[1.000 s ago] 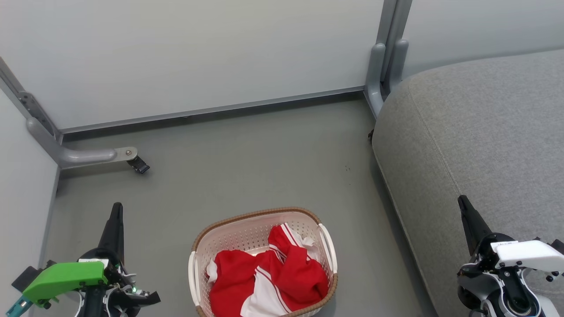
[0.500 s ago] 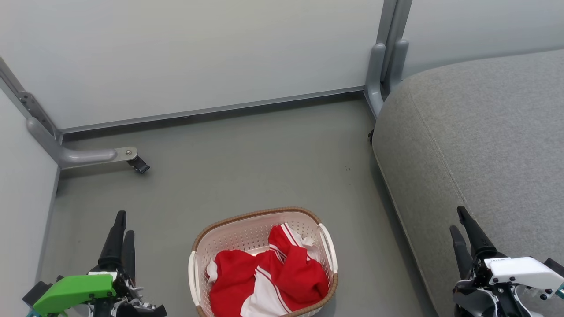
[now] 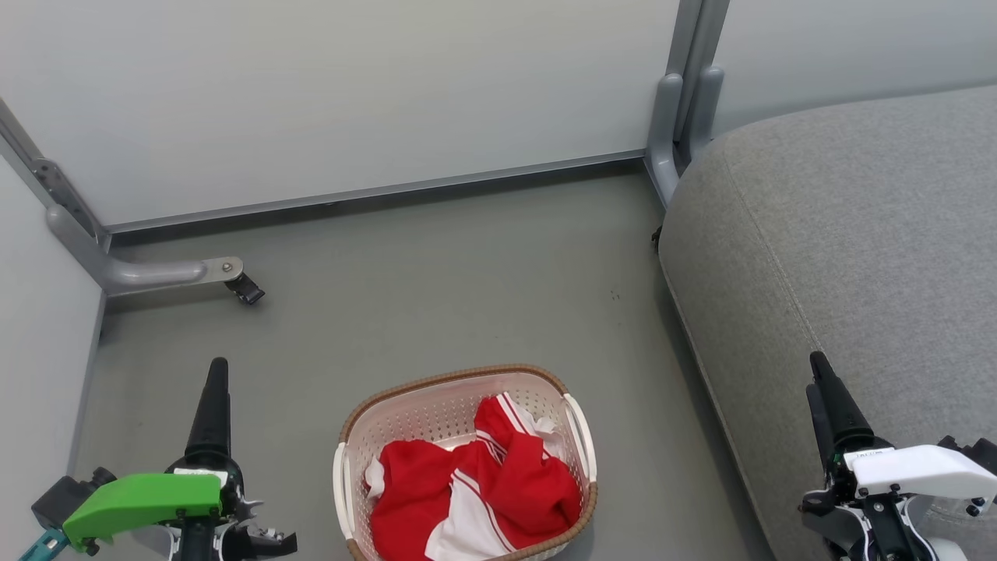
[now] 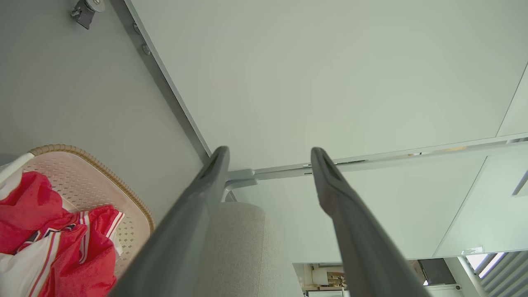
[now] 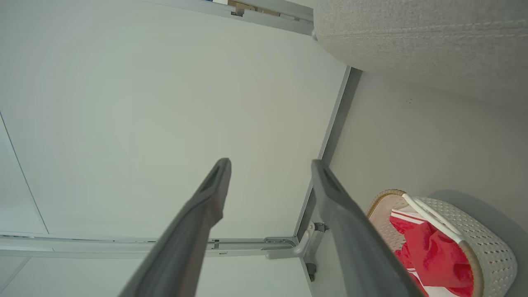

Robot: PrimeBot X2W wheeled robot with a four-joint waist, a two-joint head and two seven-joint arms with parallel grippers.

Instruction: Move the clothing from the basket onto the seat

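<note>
The cream perforated basket (image 3: 459, 376) with a brown woven rim stands on the grey floor at the bottom centre. Red and white clothing (image 3: 467, 483) lies crumpled inside it. The large grey seat (image 3: 857, 234) fills the right side. My left gripper (image 3: 218, 366) hovers left of the basket, open and empty; its wrist view shows the fingers spread (image 4: 268, 150), with the basket (image 4: 90, 165), clothing (image 4: 49, 231) and seat (image 4: 239, 247) beyond. My right gripper (image 3: 814, 374) is over the seat's front edge, open and empty (image 5: 270, 161), with the basket (image 5: 486, 243), clothing (image 5: 433, 247) and seat (image 5: 412, 37) in its view.
Pale partition walls close off the back and left. A metal foot with a black caster (image 3: 234, 276) juts onto the floor at the left, and a grey post (image 3: 678, 117) stands beside the seat's far corner. Bare floor (image 3: 467, 280) lies beyond the basket.
Both grippers have gone from shut to open. Each shifted only slightly in place; the basket and clothing have not moved.
</note>
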